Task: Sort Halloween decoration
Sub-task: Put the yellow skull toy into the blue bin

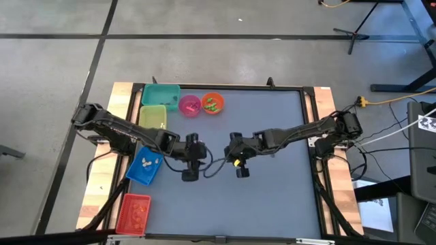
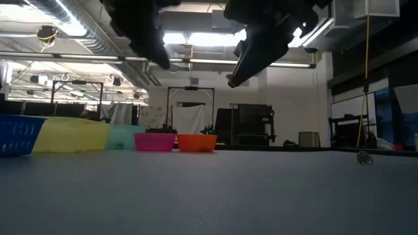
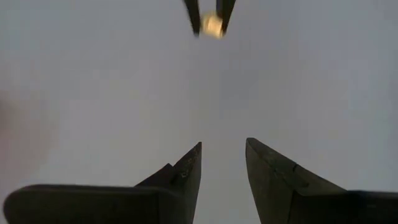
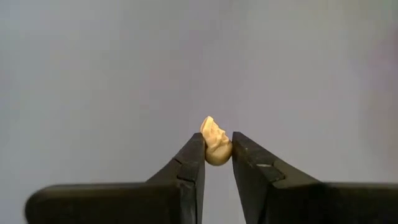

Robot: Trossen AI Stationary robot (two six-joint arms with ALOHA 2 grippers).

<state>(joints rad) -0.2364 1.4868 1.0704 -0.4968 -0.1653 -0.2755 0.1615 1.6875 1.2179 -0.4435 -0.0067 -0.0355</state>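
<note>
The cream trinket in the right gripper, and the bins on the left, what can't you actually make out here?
- Cream trinket, pinched in the right gripper: the fingers cover its lower sides.
- Blue bin, high view: contents too small to identify.
- Pink bowl, orange bowl, low view: walls hide what's inside.
- Left gripper: open, empty.

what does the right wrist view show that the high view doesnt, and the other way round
Only the right wrist view: a tiny cream trinket pinched between the right gripper fingertips, its lumpy shape plain.

Only the high view: both arms meeting mid-table, the left gripper opposite, and the bins along the table's left side: teal, yellow, blue, red, plus pink and orange bowls.

Both: the right gripper above bare grey table.
</note>
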